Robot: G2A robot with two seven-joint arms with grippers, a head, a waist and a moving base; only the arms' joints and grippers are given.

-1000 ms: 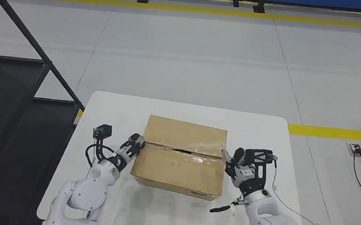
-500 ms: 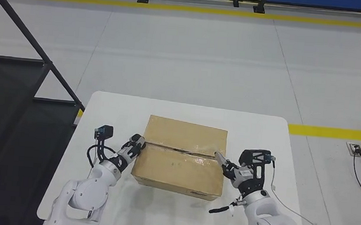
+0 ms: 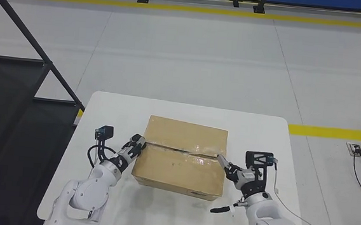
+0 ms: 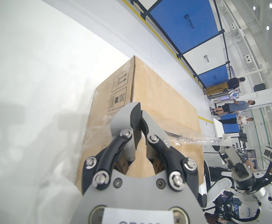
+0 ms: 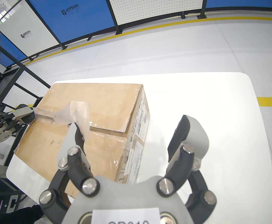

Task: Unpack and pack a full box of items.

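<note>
Box [image 3: 181, 156] sits mid-table [image 3: 258, 134]. Stiff cardboard, probably hefty when full, so don't lift it, work the seam. Tape [image 5: 79, 110] thin and clingy, stuck on right gripper [image 5: 129, 127], fingers wide apart. Left gripper [image 4: 139, 113] pinched together at opposite end.

R gripper [image 5: 128, 124] moved: 1 s ago its tips sat at box [image 3: 180, 157] R end, now shifted slightly twd near-left. Clear tape [image 5: 79, 111] end now lifted off top seam, stuck to one finger [image 5: 74, 135], stretched more than 0.5 s ago.

Cardboard box [image 3: 181, 162], tape [image 5: 79, 114] prob. half-peeled
</note>
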